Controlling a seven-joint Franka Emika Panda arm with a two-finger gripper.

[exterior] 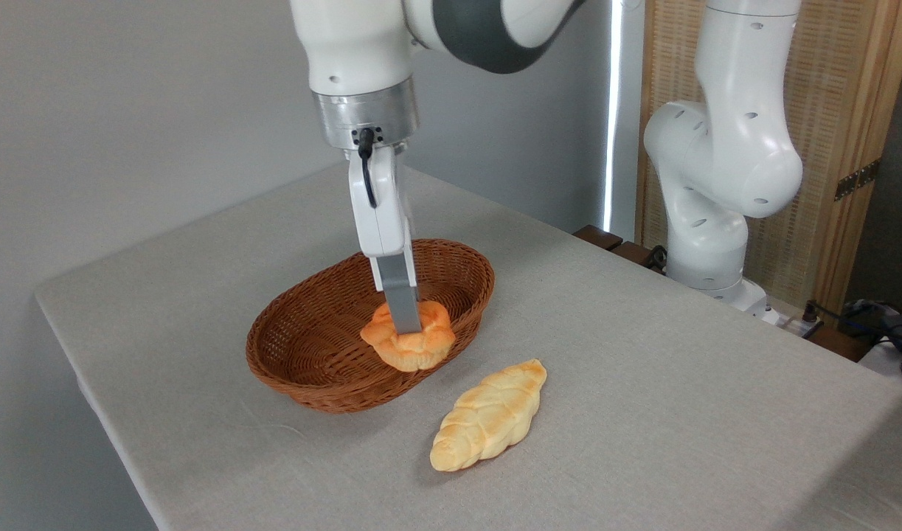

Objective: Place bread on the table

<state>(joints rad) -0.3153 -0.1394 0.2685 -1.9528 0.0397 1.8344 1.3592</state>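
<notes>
Grey-clothed counter (642, 369), plain wall behind. Pincer (405, 324) pointing straight down into brown wicker basket (303, 369), clenched on orange bun (408, 341) at basket's front rim. Pale braided loaf (490, 414) flat on cloth, just beside basket.

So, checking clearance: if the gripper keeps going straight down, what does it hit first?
The gripper already sits on the bread; below that is the basket floor, probably.

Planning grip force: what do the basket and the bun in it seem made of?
Basket: woven wicker, brown with a slight sheen; the weave shows. Bun: orange-golden, smooth, baked-looking crust; real or replica, I cannot tell.
</notes>
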